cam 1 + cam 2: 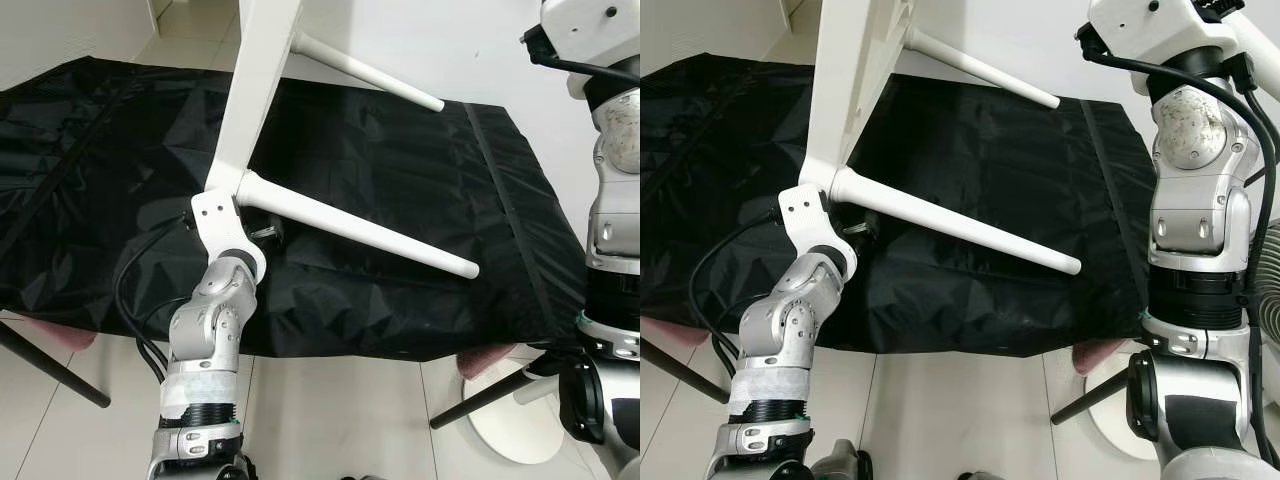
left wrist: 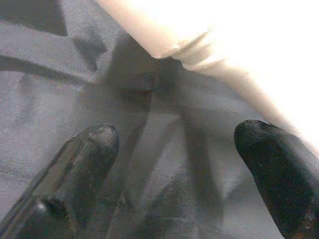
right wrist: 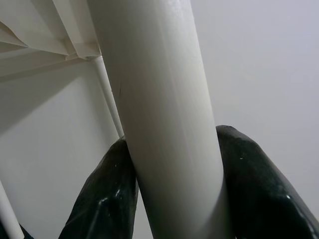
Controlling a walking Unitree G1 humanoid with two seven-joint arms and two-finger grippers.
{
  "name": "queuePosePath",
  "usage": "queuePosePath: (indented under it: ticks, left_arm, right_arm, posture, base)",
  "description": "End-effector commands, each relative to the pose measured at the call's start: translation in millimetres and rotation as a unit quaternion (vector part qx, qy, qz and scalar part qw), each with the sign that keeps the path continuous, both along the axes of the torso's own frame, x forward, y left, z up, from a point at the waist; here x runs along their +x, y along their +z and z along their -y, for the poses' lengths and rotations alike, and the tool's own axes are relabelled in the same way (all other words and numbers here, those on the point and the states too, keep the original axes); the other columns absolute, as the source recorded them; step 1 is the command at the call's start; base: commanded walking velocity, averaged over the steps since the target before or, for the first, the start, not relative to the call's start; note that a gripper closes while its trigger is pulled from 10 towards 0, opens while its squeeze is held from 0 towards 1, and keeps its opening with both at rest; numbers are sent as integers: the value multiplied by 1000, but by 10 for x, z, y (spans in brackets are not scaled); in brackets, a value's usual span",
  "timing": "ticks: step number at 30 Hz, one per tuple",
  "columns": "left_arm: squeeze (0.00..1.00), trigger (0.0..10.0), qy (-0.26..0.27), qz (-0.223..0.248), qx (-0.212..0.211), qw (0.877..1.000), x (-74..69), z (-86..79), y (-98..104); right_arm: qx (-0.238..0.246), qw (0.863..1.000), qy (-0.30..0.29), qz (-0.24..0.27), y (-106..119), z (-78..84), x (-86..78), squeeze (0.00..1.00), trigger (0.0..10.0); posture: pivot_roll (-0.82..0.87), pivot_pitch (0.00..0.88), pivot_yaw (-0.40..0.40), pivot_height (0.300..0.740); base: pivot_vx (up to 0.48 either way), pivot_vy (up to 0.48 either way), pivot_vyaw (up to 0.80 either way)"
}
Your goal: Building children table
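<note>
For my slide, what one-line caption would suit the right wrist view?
Two black fingers of the right gripper clamp a white table leg, another leg behind.

Left arm (image 1: 205, 340) bent at elbow, forearm angled up and forward, white wrist (image 1: 218, 222) at the top. Left pincer (image 2: 174, 164): both black fingers spread, nothing between them. Right arm (image 1: 1195, 230) raised steeply, upper joints stacked vertically. Right pincer (image 3: 174, 189): fingers (image 3: 107, 194) clamped either side of a white table leg (image 3: 159, 109).
</note>
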State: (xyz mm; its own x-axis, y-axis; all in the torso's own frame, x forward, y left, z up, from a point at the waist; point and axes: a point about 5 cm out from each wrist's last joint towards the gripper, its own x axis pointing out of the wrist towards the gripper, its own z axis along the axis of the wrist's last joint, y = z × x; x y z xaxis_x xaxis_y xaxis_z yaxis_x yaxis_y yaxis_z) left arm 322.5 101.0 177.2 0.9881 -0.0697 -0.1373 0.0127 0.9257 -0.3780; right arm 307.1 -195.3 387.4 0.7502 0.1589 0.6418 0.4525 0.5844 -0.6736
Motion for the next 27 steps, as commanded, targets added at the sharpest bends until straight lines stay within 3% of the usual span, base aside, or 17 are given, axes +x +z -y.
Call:
queuePosePath:
  ticks: [1, 2, 4, 9, 11, 14, 25, 27]
  left_arm:
    - [0, 10000, -164, 137, -42, 976, -154, 423, 398]
    - [0, 10000, -164, 137, -42, 976, -154, 423, 398]
    - [0, 10000, -217, 161, -28, 962, -260, 455, 389]
    - [0, 10000, -237, 168, -23, 957, -307, 449, 373]
    - [0, 10000, -269, 181, -23, 946, -376, 442, 390]
    - [0, 10000, -277, 185, -27, 943, -391, 445, 405]
    - [0, 10000, -254, 153, -35, 954, -237, 544, 400]
    - [0, 10000, -238, 128, -27, 962, -199, 551, 338]
  right_arm:
    - [90, 995, 14, 31, 60, 99, -10, 0, 0]
    - [90, 995, 14, 31, 60, 99, -10, 0, 0]
    - [88, 995, 13, 34, 65, 96, -4, 0, 0]
    - [88, 995, 13, 35, 73, 98, -6, 0, 0]
    - [87, 995, 12, 39, 84, 101, -6, 0, 0]
    - [88, 995, 11, 40, 88, 102, -3, 0, 0]
    - [88, 995, 8, 49, 112, 100, -6, 0, 0]
    - [88, 995, 6, 53, 120, 103, -10, 0, 0]
  posture:
    - [48, 52, -21, 740]
    - [48, 52, -21, 740]
    - [45, 48, -21, 740]
    - [46, 46, -21, 740]
    - [45, 42, -20, 740]
    - [45, 41, -19, 740]
    - [38, 32, -10, 740]
    - [30, 31, -3, 740]
  base:
    - [0, 0, 0]
    - [0, 0, 0]
    - [0, 0, 0]
    - [0, 0, 0]
    - [0, 0, 0]
    - [0, 0, 0]
    - [0, 0, 0]
    - [0, 0, 0]
